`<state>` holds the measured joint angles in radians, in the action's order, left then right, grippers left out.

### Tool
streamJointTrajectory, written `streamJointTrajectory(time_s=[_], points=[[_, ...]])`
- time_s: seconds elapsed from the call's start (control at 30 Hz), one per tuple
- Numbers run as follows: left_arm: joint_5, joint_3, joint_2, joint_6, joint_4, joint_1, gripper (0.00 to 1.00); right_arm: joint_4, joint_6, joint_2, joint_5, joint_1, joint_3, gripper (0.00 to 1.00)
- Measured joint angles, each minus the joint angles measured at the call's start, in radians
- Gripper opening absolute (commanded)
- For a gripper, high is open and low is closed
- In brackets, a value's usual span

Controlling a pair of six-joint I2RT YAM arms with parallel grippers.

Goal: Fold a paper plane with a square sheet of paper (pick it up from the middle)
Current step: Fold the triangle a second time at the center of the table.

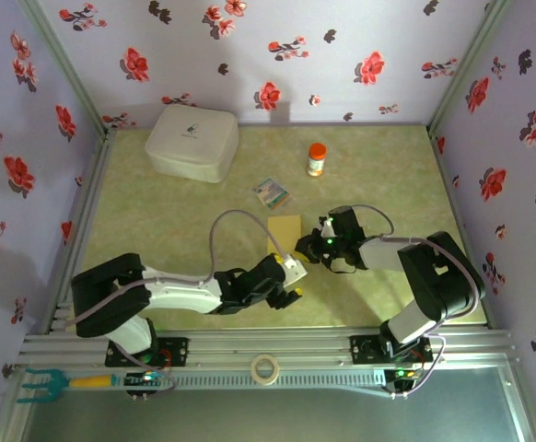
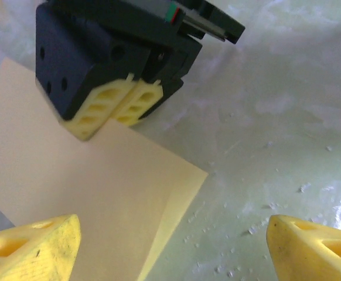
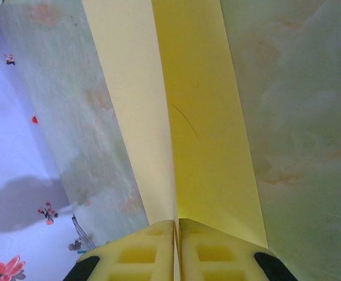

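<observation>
Pinches folded square sheet of paper [image 3: 201, 117] in closed right tool [image 3: 177, 225] for creasing, poises empty wide-open left tool [image 2: 171, 229] beside it.

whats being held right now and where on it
The right gripper pinches the square sheet of paper at its edge, on the crease; the left gripper is open, holding nothing.

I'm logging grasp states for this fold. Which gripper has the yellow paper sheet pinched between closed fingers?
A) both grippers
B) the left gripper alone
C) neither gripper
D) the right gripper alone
D: the right gripper has its fingers pressed together on the edge of the yellow paper sheet, while the left gripper stands wide open, clamping nothing.
</observation>
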<state>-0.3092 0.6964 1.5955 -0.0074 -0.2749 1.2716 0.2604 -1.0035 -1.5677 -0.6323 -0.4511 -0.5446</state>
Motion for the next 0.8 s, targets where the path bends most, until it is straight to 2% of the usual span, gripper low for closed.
streamJointTrajectory(time_s=[0.23,0.33,0.67,0.8], points=[[-0.119,0.073,0.071,0.057,0.017,0.009,0.81,0.000,0.000,0.000,0.000,0.000,0.000,0.11],[-0.145,0.091,0.091,0.069,0.038,0.009,0.77,0.000,0.000,0.000,0.000,0.000,0.000,0.12],[-0.168,0.135,0.135,0.074,0.104,0.009,0.60,0.000,-0.001,0.000,0.000,0.000,0.000,0.13],[-0.171,0.136,0.137,0.074,0.105,0.009,0.58,0.001,-0.002,0.000,0.000,0.000,0.000,0.13]])
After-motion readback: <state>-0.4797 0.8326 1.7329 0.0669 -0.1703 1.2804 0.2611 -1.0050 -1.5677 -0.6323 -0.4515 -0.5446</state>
